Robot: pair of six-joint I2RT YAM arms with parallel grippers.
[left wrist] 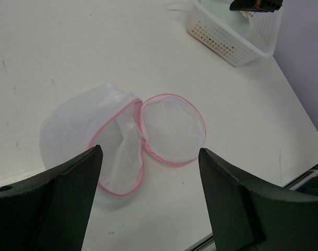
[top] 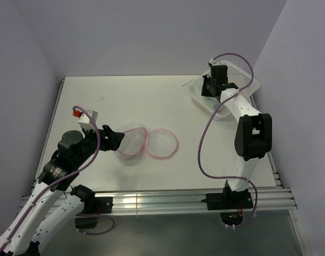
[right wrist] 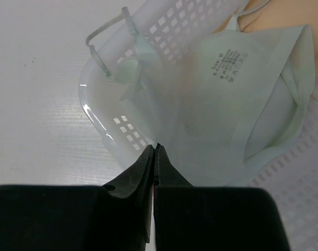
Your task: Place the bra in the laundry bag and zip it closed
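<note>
The bra lies in the white perforated basket, straight ahead of the right pincer and spreading off to its right; its near edge meets the tips, a thin strap trails over the rim ahead and to the left, and its long axis seems to run from that strap back across to the right. The right pincer is closed, fingertips pressed together at the cloth's edge just inside the rim; I cannot tell whether any fabric is caught between them. The laundry bag sits on the counter, well apart from that pincer and directly in front of the left pincer, which stands wide open with nothing in it, a finger on either side of the bag in its own view. The pink-rimmed mouth is unzipped and the round lid lies flat beside it, on the side toward the right arm. So the right arm is the nearer one to the bra and the left to the bag; the carry, as I judge it, runs from basket across to that open mouth.
</note>
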